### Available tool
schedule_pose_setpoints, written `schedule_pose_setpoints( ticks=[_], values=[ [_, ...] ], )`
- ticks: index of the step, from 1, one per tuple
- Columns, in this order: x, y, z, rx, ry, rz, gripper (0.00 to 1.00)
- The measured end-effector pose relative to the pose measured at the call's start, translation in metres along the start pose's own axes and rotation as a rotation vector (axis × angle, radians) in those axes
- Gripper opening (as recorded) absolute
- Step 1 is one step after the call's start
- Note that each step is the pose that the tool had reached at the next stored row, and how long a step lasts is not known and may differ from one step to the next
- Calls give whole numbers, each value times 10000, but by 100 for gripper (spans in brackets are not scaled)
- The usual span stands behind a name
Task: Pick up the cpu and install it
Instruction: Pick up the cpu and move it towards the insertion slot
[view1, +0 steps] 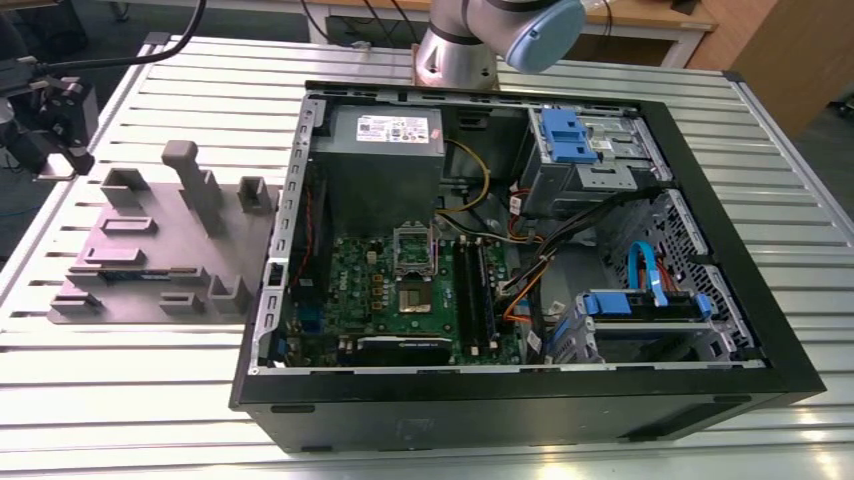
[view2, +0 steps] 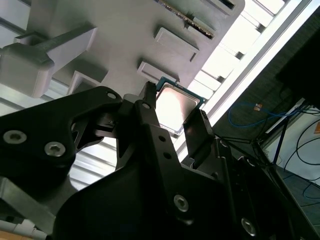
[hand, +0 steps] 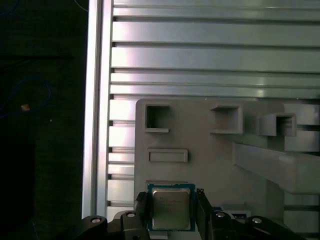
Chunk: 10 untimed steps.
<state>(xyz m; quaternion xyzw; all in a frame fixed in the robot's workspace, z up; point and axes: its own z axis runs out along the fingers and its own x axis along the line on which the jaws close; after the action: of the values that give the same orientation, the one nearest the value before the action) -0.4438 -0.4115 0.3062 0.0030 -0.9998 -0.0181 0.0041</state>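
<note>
The pincer (hand: 171, 197) is clenched on the cpu (hand: 171, 207), one black finger (hand: 141, 200) tight against each of two opposite edges, holding the chip over the edge of the grey fixture block (hand: 210, 160), beside its shallow rectangular recesses.

The slatted aluminium worktop (view1: 134, 400) carries everything. The biggest thing on it is the open black computer case (view1: 534, 410), lying on its side towards the exterior view's right, with the arm's base (view1: 461, 50) behind it. Inside the case sit a grey power supply (view1: 387, 128) with a white label (its print too small to read), blue-clipped drive bays (view1: 567, 135), the green motherboard (view1: 387, 290) and long black memory sticks (view1: 470, 285).

The fixture block lies just beside the case on the exterior view's left, with upright grey posts (view1: 187, 175) rising from it.

The cpu is well apart from the case and motherboard. In both wrist views its shiny silver lid faces the camera, framed by a thin green rim. The lid bears several lines of faint print, which I cannot make out.
</note>
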Motion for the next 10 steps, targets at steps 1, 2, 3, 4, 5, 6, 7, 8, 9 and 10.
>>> schedule_pose_setpoints(
  ticks=[1, 2, 3, 4, 5, 6, 7, 8, 9, 10],
  values=[
    [0, 0, -3, 0, 0, 0, 47],
    [0, 0, -7, 1, 0, 1, 47],
    [0, 0, -12, 1, 1, 2, 47],
    [0, 1, -16, 0, 0, 3, 47],
    [0, 1, -20, 1, 0, 3, 47],
    [0, 1, -25, 0, 0, 5, 47],
    [0, 1, -30, 1, 0, 6, 47],
    [0, 1, -35, 0, 0, 6, 47],
    [0, 1, -40, 0, 0, 7, 47],
    [0, 2, -44, 0, -1, 8, 47]
  ],
)
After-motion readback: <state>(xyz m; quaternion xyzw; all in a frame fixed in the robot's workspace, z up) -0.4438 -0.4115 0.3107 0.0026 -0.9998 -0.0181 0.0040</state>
